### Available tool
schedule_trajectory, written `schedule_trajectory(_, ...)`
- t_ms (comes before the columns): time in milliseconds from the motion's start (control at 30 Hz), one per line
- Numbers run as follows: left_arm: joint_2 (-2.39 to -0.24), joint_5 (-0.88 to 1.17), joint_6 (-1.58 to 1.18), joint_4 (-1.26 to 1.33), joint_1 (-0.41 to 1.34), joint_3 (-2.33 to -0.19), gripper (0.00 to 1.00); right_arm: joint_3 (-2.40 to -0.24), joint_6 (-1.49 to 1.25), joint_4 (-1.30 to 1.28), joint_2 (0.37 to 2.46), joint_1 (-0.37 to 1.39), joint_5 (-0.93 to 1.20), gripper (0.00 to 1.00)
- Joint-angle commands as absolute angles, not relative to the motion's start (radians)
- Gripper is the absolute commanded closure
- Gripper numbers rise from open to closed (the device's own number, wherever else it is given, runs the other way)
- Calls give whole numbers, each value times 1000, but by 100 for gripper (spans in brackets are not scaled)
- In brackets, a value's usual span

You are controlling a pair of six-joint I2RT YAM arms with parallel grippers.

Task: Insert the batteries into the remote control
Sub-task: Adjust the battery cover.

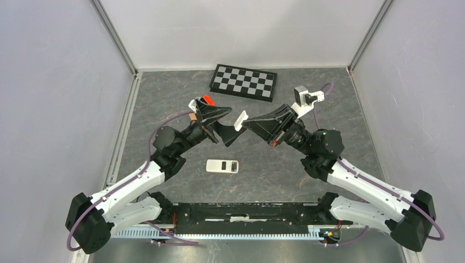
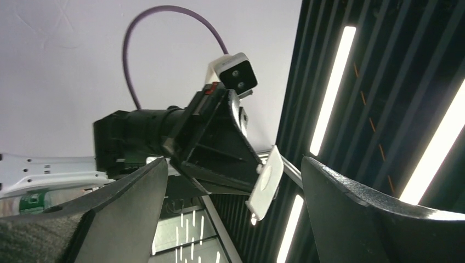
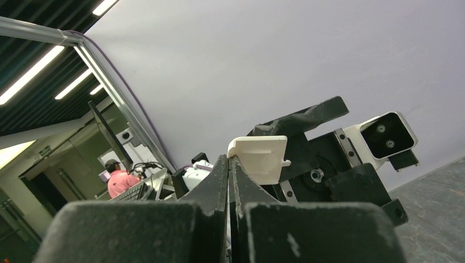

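Note:
The white remote control (image 1: 222, 165) lies flat on the grey table between the two arms. My right gripper (image 1: 245, 124) is raised above the table and shut on a small white battery cover (image 1: 240, 119), also seen in the right wrist view (image 3: 260, 156) at the tip of the closed fingers (image 3: 219, 181). My left gripper (image 1: 229, 126) faces it, open, with its fingers on either side of the cover (image 2: 265, 183) and not touching it. No batteries show in any view.
A black-and-white checkerboard (image 1: 243, 81) lies at the back of the table. Grey walls and metal rails (image 1: 118, 44) close in the left, right and back sides. The arm bases sit along the near edge (image 1: 247, 213).

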State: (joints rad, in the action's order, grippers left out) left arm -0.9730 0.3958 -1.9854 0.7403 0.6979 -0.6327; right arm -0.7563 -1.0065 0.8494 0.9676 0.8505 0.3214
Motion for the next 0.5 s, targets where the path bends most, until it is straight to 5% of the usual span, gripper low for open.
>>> schedule_trajectory(0, -942, 327, -2059, 800, 714, -678, 7, -727, -1045, 1030, 989, 850, 355, 100)
schedule_trajectory(467, -887, 285, -2076, 755, 716, -664, 34, -687, -1095, 1152, 1061, 856, 338, 100)
